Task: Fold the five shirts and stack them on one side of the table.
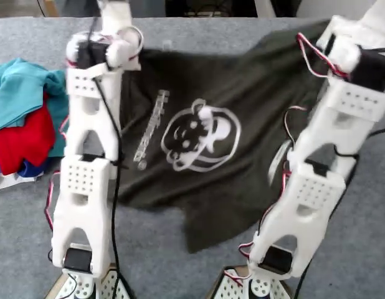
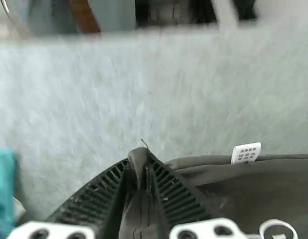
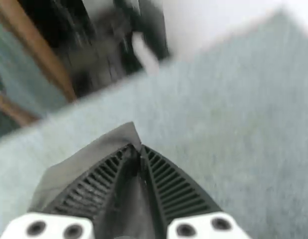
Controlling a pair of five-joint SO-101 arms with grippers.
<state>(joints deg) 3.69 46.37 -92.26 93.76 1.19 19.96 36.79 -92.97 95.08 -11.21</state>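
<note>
A dark grey shirt (image 1: 199,137) with a white cartoon print is held up, stretched out over the middle of the table. My left gripper (image 2: 140,167) is shut on a pinch of its fabric near the hem, where a white label (image 2: 246,153) sticks up. My right gripper (image 3: 139,154) is shut on another corner of the same dark shirt (image 3: 89,154), at the far right of the table. In the high view both arms stand over the shirt, the left arm (image 1: 93,124) at its left edge and the right arm (image 1: 329,137) at its right edge.
A heap of other shirts, teal (image 1: 21,87) over red (image 1: 21,140) with blue beneath, lies at the table's left edge. The grey felt table (image 1: 149,274) is bare in front of the dark shirt. Beyond the far edge stand dark furniture and wooden legs.
</note>
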